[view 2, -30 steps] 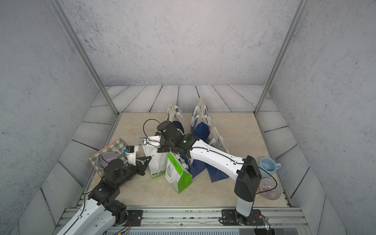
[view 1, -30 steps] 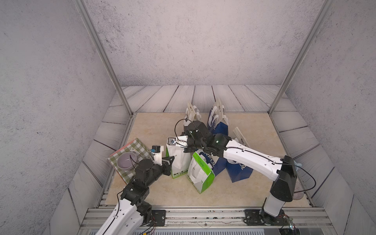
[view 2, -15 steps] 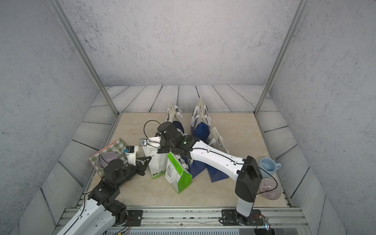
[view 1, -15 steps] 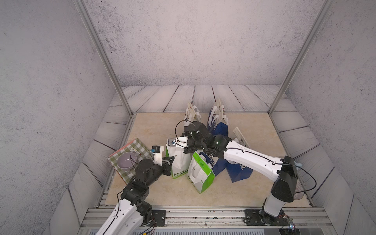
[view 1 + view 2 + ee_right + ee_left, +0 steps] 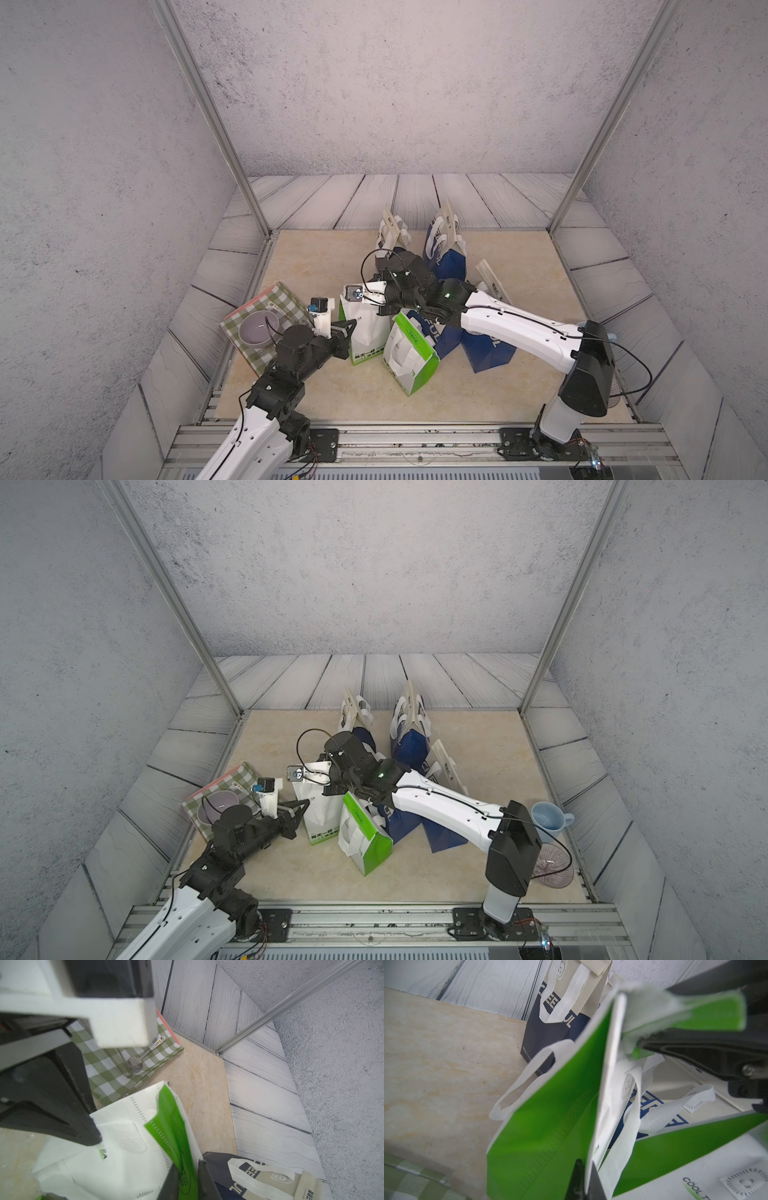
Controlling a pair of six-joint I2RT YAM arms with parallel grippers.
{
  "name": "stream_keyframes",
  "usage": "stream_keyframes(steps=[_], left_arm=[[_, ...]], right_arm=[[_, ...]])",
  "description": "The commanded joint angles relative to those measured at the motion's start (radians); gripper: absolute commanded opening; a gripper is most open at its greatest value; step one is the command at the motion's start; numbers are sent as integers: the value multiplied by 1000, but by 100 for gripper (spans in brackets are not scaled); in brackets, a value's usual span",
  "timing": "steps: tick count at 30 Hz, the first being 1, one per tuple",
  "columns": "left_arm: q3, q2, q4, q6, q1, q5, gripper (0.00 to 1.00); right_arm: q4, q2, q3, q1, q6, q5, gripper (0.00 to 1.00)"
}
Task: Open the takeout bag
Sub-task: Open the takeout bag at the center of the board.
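top views, change: Against the pictures from a second ago, the arms and bags sit almost where they were. The right tool (image 5: 385, 308) has crept only slightly, and from above the mouth looks no wider.
top views, meaning: I judge the pull-apart is under way but slow. The bag is not yet plainly open.
top views, bag: The takeout bag (image 5: 368, 336) stands upright on the counter (image 5: 332, 257) between the two tools. The left tool (image 5: 348, 326) is at its side and the right tool is over its top edge.
top views, writing: Green characters run along the bag's foot, too small to read.
left wrist, left tool: The fingers are together, clamped on the edge of the bag's white wall.
left wrist, right tool: It lies ahead of the left tool's tips, with a finger on each side of the bag's green-and-white top flap.
left wrist, writing: "CÖOL T…" shows on a second green bag (image 5: 695, 1157) beside the left tool. "EE" and "UL" show on a navy bag (image 5: 546, 1028) beyond its tips.
right wrist, right tool: The fingers stand slightly apart and the bag's green side fold fills the gap, so it reads as clamped.
right wrist, writing: A green "EA" shows on the bag's white face. The spoon (image 5: 136, 1064) lies on the checked mat (image 5: 99, 1068) beyond the tool, and the tiny coloured letters on its handle are unreadable.
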Motion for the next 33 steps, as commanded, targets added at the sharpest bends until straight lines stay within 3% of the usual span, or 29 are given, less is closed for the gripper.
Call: stream_keyframes(steps=[1, 12, 16, 23, 33], left_arm=[[-5, -13, 47, -6, -2, 10, 0], [-7, -15, 47, -10, -2, 12, 0], [-8, -18, 46, -10, -2, 10, 0], [-10, -17, 48, -11, -2, 11, 0], [-10, -19, 49, -13, -2, 11, 0]], right_arm=[[-20, -20, -19, 8, 12, -10, 21], [24, -37, -50, 16, 3, -18, 24], [90, -49, -82, 18, -5, -2, 29], [103, -56, -103, 22, -26, -21, 25], [165, -105, -156, 28, -59, -95, 28]])
